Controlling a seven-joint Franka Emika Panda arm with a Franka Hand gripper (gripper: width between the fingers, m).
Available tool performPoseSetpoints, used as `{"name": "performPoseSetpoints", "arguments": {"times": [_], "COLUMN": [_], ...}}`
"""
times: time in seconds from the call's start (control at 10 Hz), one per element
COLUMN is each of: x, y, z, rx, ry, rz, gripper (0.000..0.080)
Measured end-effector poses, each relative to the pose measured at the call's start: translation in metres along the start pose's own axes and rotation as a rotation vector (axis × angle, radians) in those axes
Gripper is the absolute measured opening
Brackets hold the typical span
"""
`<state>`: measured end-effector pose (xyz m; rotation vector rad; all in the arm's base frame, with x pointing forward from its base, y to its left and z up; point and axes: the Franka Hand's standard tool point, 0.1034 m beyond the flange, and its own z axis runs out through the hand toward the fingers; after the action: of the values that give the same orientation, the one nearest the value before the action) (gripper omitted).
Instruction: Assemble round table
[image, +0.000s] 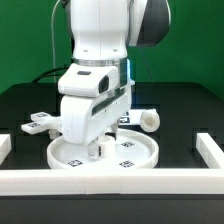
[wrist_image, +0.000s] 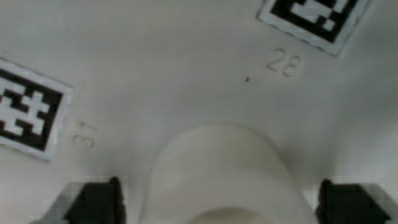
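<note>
The large rimmed round disc (image: 135, 152) lies flat near the table's front, with square tags on its face. It fills the wrist view (wrist_image: 160, 70). My gripper (image: 97, 147) hangs low over the disc's middle. In the wrist view a short white cylinder leg (wrist_image: 222, 165) stands upright on the disc between my dark fingers (wrist_image: 93, 203). A gap shows on each side of the leg, so my gripper (wrist_image: 222, 208) is open around it and not touching. The cross-shaped base (image: 35, 125) lies on the black table at the exterior view's left, behind the disc.
A white rounded part (image: 148, 120) lies behind the disc at the exterior view's right. Long white border rails run along the front (image: 110, 181), the right (image: 210, 150) and the left (image: 4, 146). Green walls stand behind.
</note>
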<state>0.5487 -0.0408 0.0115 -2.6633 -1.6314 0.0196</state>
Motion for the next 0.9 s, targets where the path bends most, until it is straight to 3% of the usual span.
{"name": "performPoseSetpoints", "arguments": {"times": [0.1,0.7,0.9], "x": [0.000,0.001,0.017], "y": [0.000,0.001,0.001], "z": [0.000,0.000,0.000], "rx": [0.000,-0.001,-0.006], "ry": [0.000,0.001,0.010], "rz": [0.001,-0.001,-0.003], "gripper": [0.0407,0.0404,0.0404]}}
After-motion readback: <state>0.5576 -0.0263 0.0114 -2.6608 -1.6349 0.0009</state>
